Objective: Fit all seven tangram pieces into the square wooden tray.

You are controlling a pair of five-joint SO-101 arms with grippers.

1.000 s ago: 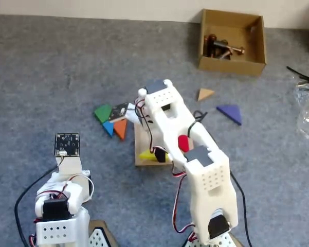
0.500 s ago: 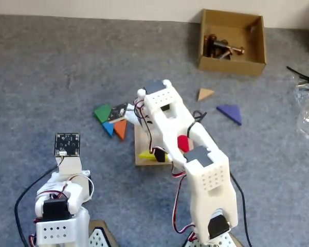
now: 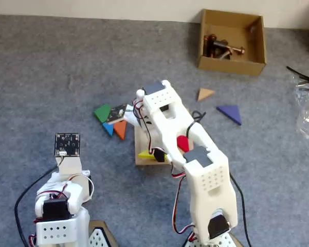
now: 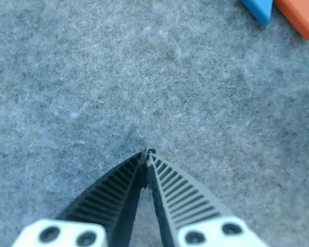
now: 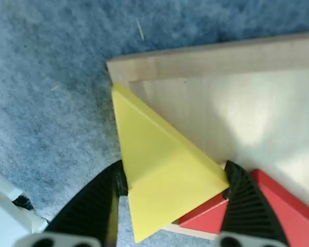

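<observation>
The right gripper has its jaws part open and placed on two sides of a flat yellow triangular tangram piece, which sits at one corner of the pale square wooden tray, overhanging the rim towards the grey carpet and touching a red tangram piece inside the tray. The left gripper is empty, its ribbed jaws pressed together just above the carpet, near a blue triangular piece and an orange triangular piece. A green piece lies beside those two, while a tan triangle and a purple triangle lie on the tray's far side.
</observation>
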